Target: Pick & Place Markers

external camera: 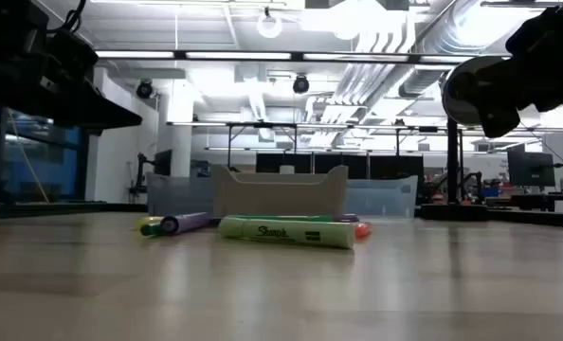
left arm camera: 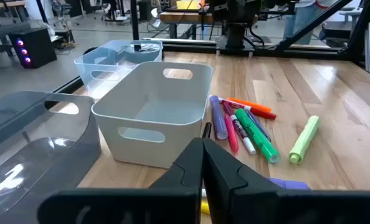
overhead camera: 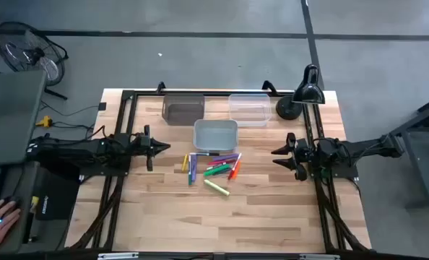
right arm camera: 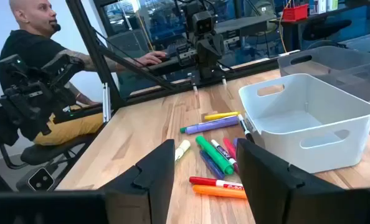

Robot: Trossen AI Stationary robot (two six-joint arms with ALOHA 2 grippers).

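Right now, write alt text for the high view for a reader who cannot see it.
A scatter of thin coloured marker pens lies mid-table on the pale wooden table, just in front of an empty grey plastic bin. The left gripper, jaws shut, and the right gripper, jaws open, hover at either side. A smoky bin and a clear bin sit behind.
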